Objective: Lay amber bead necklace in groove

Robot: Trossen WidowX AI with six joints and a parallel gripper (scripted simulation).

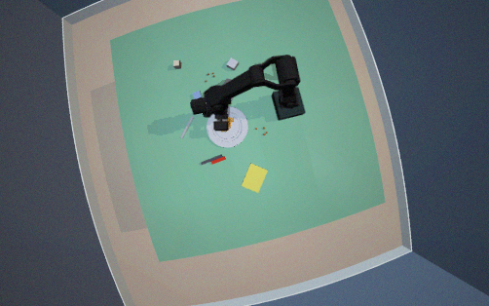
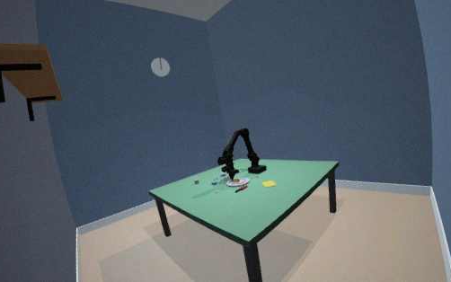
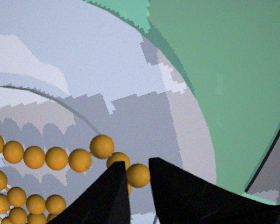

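Note:
The amber bead necklace (image 1: 230, 122) (image 2: 236, 180) (image 3: 34, 157) lies bunched over the middle of the round bead board (image 1: 238, 139) (image 3: 197, 145). In the wrist view one strand runs from the left edge to the fingers, with more rows of beads below it at lower left. My gripper (image 2: 232, 180) (image 3: 138, 169) points down at the board and is shut on the necklace, with a bead between the fingertips. A thin curved groove line runs left of the held bead. The fingers hide part of the strand, and the arm covers part of the board from above.
A red and dark pen-like thing (image 1: 218, 160) and a yellow pad (image 1: 254, 177) (image 2: 269, 184) lie nearby. A pale stick (image 1: 187, 127), a blue block (image 1: 197, 95), a white block (image 1: 232, 63) and a beige cube (image 1: 176, 63) also lie on the table, with small brown bits.

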